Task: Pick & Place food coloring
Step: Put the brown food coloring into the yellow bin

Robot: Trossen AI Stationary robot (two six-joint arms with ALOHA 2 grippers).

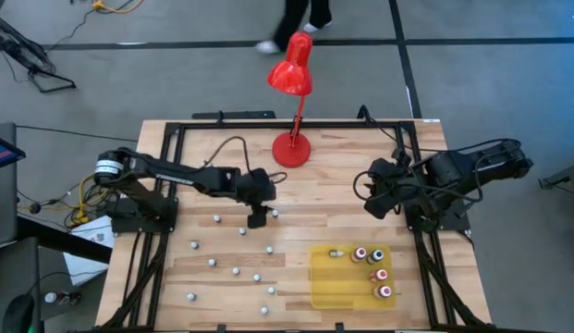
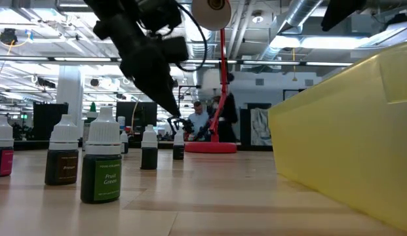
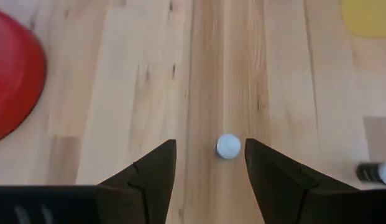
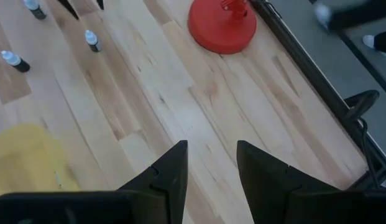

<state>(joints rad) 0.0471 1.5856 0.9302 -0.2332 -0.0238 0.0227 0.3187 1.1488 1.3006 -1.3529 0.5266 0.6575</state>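
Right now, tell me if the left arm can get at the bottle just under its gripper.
Probably yes. The left gripper hangs open right over the white-capped bottle, which stands upright between the fingers with bare table around it. The nearest neighbour lies well off to one side, so nothing seems to block a straight descent.

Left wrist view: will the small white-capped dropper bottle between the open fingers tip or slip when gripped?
Likely tippy: the white-capped dropper bottle stands upright, and similar ones in the low view, like the green-labelled bottle, look tall and narrow. It sits nearer one finger of the left gripper, so that finger may nudge it first. Being small, probably light.
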